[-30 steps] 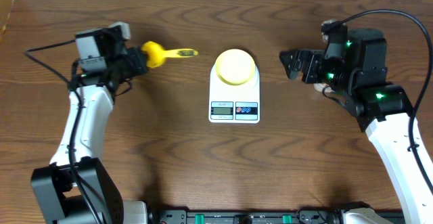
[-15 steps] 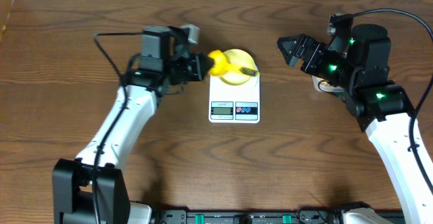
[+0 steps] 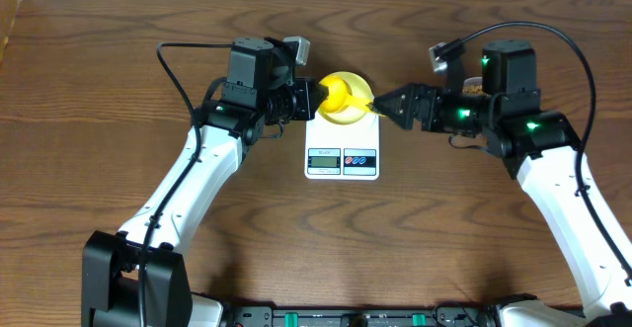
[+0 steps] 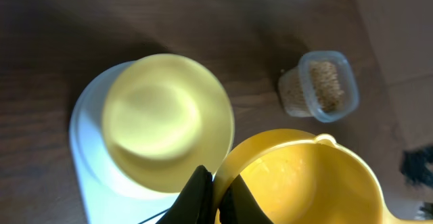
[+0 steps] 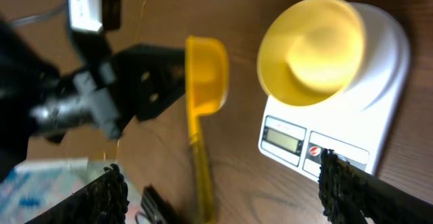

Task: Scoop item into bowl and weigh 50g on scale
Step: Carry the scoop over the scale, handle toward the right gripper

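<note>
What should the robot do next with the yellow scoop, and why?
Probably close the right gripper on the handle of the scoop. That gripper is open with the handle between its fingers, while the left gripper pinches the scoop's rim near the bowl. The scoop looks empty, so a handover seems likely.

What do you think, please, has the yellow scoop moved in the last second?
Yes: the yellow scoop moved rightward, from left of the scale to above its bowl.

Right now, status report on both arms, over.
Left fingers shut on scoop near bowl. Right fingers open, by its handle. Bowl empty on scale.
</note>
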Robot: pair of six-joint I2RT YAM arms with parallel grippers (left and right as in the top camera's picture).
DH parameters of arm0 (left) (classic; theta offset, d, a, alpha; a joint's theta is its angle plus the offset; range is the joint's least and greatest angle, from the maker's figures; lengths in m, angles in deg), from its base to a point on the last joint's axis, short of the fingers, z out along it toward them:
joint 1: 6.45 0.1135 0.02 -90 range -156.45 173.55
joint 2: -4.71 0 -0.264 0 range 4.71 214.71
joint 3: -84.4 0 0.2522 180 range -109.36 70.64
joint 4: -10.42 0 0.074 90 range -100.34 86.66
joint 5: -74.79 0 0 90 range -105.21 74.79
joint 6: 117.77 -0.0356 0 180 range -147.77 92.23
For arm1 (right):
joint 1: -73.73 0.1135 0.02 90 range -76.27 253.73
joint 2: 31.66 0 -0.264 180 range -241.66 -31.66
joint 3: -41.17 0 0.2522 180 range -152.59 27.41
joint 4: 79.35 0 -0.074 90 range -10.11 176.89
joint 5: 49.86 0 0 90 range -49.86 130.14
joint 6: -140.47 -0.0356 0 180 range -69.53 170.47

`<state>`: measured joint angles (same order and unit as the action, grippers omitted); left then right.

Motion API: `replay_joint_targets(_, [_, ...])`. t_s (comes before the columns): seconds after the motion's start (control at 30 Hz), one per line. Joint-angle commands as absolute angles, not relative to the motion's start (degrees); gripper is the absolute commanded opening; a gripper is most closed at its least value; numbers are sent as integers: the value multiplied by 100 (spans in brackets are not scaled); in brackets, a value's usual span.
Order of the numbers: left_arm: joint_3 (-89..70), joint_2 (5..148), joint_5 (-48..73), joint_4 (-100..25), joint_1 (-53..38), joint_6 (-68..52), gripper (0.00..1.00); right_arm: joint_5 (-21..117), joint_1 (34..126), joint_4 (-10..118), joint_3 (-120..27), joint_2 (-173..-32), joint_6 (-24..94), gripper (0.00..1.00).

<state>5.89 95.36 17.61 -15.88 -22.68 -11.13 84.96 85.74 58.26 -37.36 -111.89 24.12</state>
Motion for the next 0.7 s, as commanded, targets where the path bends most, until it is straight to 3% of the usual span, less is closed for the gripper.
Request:
replay_joint_targets(0.0, [407,9451,1404,-1673,-2251,-1093,7,8837,8712,5813,-3837,-11151,2958,88])
replay_joint_targets(0.17, [407,9451,1409,-1743,-2251,-1093,7,8854,8745,5772,-3837,-11154,3043,55])
replay_joint_targets(0.4, [407,9451,1665,-1760,-2251,-1091,7,8850,8745,5730,-3837,-11154,3148,52])
replay_joint_targets(0.67, [407,9451,1949,-1756,-2255,-984,7,8809,8745,5732,-3837,-11156,3190,37])
